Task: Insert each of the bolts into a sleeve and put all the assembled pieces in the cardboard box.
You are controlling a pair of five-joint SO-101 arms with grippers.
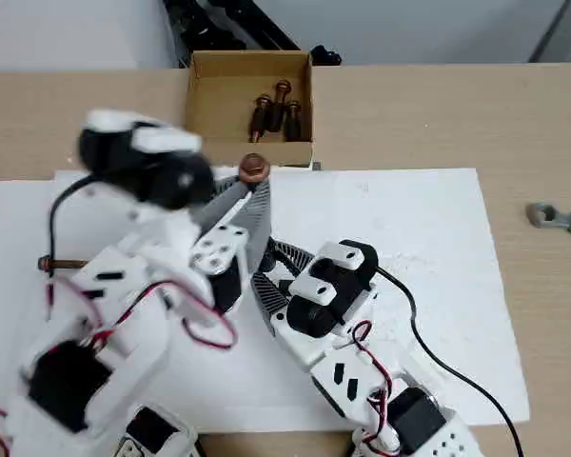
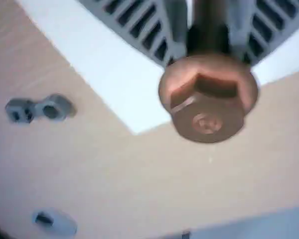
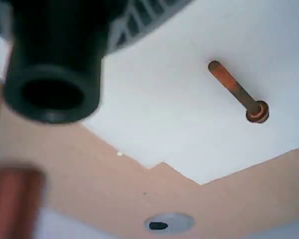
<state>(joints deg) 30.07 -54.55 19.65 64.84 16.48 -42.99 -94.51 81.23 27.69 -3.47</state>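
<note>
Assembling, apparently: left gripper (image 1: 251,188) clamps bolt (image 2: 207,99) by cardboard box (image 1: 219,149), upper centre; right gripper (image 3: 57,40) grips sleeve (image 3: 52,92). Next: line up bolt with sleeve, insert.

The high view looks down from above over the table (image 1: 409,114) and the whole paper sheet (image 1: 419,248), while both wrist views sit very near and low, slanting across a sheet corner onto bare wood, the right one sharing the loose bolt (image 3: 236,92) at the sheet's left edge.
</note>
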